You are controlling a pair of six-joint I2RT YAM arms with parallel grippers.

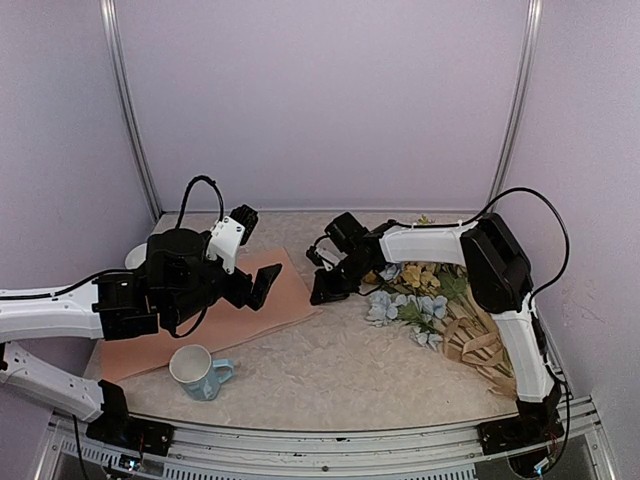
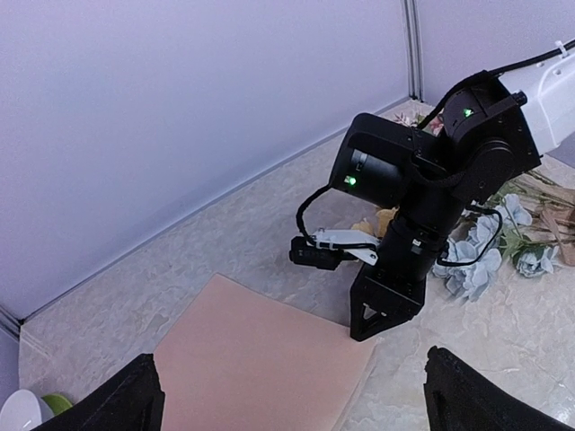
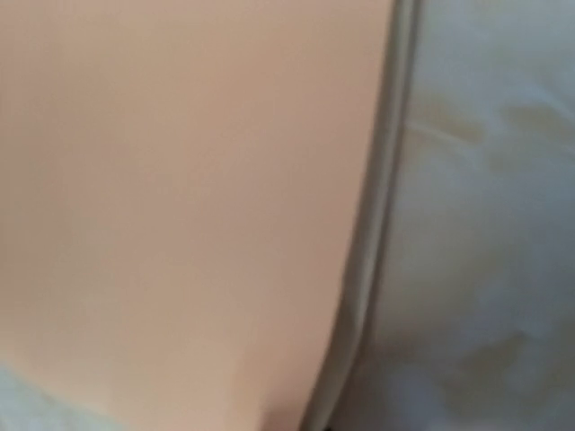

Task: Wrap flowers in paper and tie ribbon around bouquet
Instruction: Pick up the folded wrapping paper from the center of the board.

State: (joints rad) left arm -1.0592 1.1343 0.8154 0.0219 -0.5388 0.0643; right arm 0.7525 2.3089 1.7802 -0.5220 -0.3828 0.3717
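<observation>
Right hand (image 2: 367, 323) at paper (image 2: 252, 359) edge, flat, peach

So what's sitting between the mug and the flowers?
Nothing. In the top view, only bare tabletop runs between the mug and the flowers.

paper (image 1: 190, 325): flat on the table (image 1: 330, 375), left half
mug (image 1: 200, 372): at the paper's front edge
flowers (image 1: 415, 295): right of the paper, apart from it
ribbon (image 1: 478, 342): farther right of the paper, past the flowers, by their stems
right gripper (image 1: 324, 292): at the paper's right edge
left gripper (image 1: 253, 255): above the paper
</observation>
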